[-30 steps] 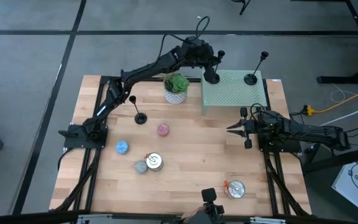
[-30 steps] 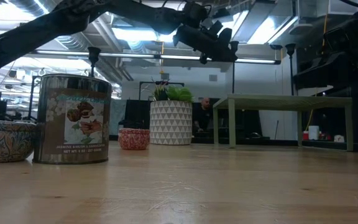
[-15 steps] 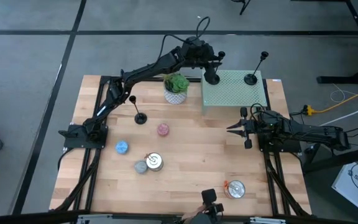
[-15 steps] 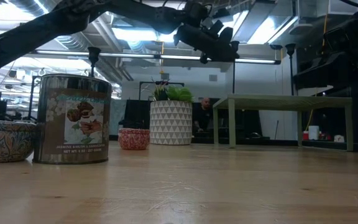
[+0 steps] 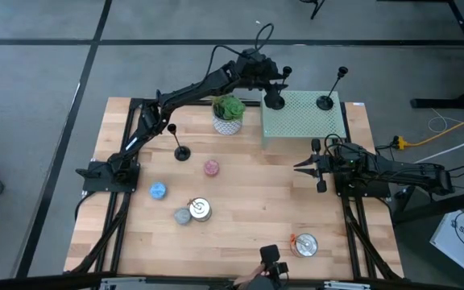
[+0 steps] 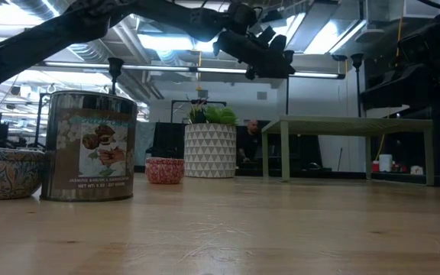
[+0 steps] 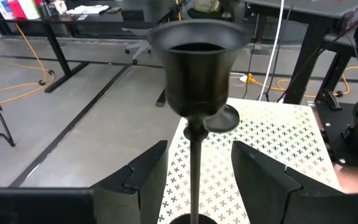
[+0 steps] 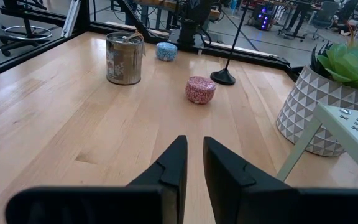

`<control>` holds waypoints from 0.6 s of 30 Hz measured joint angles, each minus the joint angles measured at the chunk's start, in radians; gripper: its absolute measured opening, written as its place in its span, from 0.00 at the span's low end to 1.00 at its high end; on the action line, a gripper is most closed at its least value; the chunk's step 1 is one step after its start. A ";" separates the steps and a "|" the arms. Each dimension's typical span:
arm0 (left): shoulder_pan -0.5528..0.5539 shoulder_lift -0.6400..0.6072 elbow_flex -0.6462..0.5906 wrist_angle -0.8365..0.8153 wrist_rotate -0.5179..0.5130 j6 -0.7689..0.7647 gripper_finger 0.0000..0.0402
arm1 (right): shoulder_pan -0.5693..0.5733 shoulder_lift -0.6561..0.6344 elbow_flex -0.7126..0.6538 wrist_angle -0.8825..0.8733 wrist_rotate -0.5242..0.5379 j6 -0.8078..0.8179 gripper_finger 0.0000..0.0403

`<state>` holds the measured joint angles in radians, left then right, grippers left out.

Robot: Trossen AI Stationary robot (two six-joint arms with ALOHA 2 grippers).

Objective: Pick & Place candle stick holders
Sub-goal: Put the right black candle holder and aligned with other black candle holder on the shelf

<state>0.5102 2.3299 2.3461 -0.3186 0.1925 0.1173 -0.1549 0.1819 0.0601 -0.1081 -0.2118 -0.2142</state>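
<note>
The left gripper (image 7: 194, 171) is positioned over the far-left corner of the pale green perforated metal stand (image 5: 308, 121), at the far side of the wooden slatted table (image 5: 240, 234). Its fingers (image 7: 138, 177) now stand apart on either side of the thin stem of a black candle stick holder (image 5: 274, 101); one second earlier they were closed on that stem, and they have parted in steps since. In the left wrist view the stem runs up between the fingers with a visible gap on each side, so the grip is judged released. The holder's round base rests on the stand top, upright, and it has not shifted across the three high views. This indicates that placement of this holder is complete. A second black candle stick holder (image 5: 325, 101) already stands on the same stand, toward its right side and well apart from the first. A third black candle stick holder (image 5: 181, 152) remains on the table, near the potted green plant in a white patterned pot (image 5: 229, 113); it is judged to be the remaining item. The right gripper (image 8: 190, 163) waits low over the table's right side, fingers nearly together and empty.
</note>
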 joint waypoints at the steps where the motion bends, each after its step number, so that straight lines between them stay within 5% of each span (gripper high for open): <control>1: 0.000 0.000 0.000 -0.001 0.000 0.000 0.43 | 0.000 0.000 0.000 0.000 0.000 0.000 0.13; 18: 0.005 -0.093 0.000 -0.180 -0.051 0.076 0.43 | 0.000 0.000 0.000 0.000 0.000 0.000 0.13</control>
<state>0.5154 2.2372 2.3463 -0.4986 0.1413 0.1937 -0.1547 0.1820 0.0601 -0.1081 -0.2115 -0.2142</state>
